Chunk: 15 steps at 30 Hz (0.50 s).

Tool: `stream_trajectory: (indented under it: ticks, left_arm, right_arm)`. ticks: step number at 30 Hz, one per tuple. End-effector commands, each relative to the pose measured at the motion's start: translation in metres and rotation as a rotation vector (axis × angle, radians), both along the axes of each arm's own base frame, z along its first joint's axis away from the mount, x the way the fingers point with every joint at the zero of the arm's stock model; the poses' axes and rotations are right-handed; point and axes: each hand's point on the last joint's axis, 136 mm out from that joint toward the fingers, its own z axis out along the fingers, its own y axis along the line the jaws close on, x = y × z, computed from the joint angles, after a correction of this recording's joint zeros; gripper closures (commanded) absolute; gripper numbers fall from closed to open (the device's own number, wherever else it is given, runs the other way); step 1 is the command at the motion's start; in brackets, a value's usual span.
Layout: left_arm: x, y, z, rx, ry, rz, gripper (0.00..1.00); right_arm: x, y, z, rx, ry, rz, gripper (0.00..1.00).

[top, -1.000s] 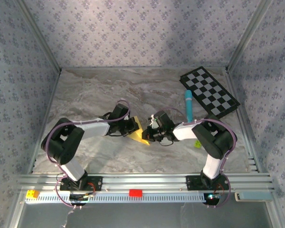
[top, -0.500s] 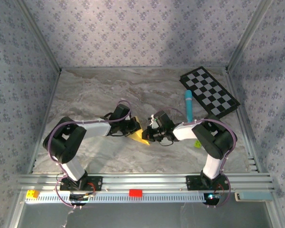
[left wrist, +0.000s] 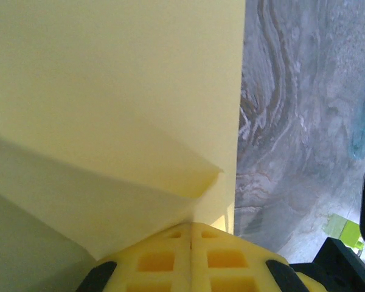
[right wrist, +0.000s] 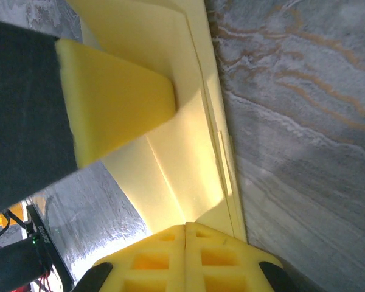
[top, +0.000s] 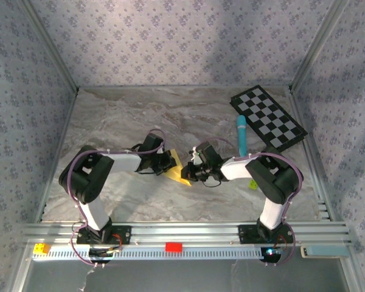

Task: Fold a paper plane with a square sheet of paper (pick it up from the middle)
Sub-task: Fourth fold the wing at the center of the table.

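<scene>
I see a grey table top (top: 109, 115) with swirly pale and brown lines, like marble. Walls (top: 170, 36) covered in pale purple flowery paper stand on three sides of it. A silver metal rail (top: 188, 231) runs along the bottom of the top view.

Just below the middle of that view lies the thin yellow sheet of paper (top: 179, 172), folded into a small wedge. The left gripper (top: 169, 163) comes at it from the left and the right gripper (top: 191, 173) from the right. Each has its yellow pads pressed together on an edge of the sheet of paper.

In the left wrist view the paper (left wrist: 109, 91) covers the upper left, with one flap folded over. The grey table top (left wrist: 304, 121) shows down the right side.

In the right wrist view the paper (right wrist: 176, 170) runs from the top to the pads at the bottom.

A black-and-white checkered board (top: 267, 117) lies at the upper right of the top view. A light-blue round marker (top: 241, 135) is just beside it. A tiny yellow-green block (top: 253, 184) sits lower down, at the right.
</scene>
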Motion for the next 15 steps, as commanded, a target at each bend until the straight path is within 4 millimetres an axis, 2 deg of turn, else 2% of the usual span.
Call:
stream_trajectory:
  ticks: [1,15]
  left_arm:
    - [0.017,0.027,-0.013,0.091,-0.018,0.038,0.94]
    - [0.061,0.068,-0.014,0.092,-0.057,0.047,0.93]
  right_arm:
    - [-0.038,-0.036,-0.054,-0.208,0.163,-0.012,1.0]
    - [-0.04,-0.036,-0.053,-0.21,0.166,-0.005,1.0]
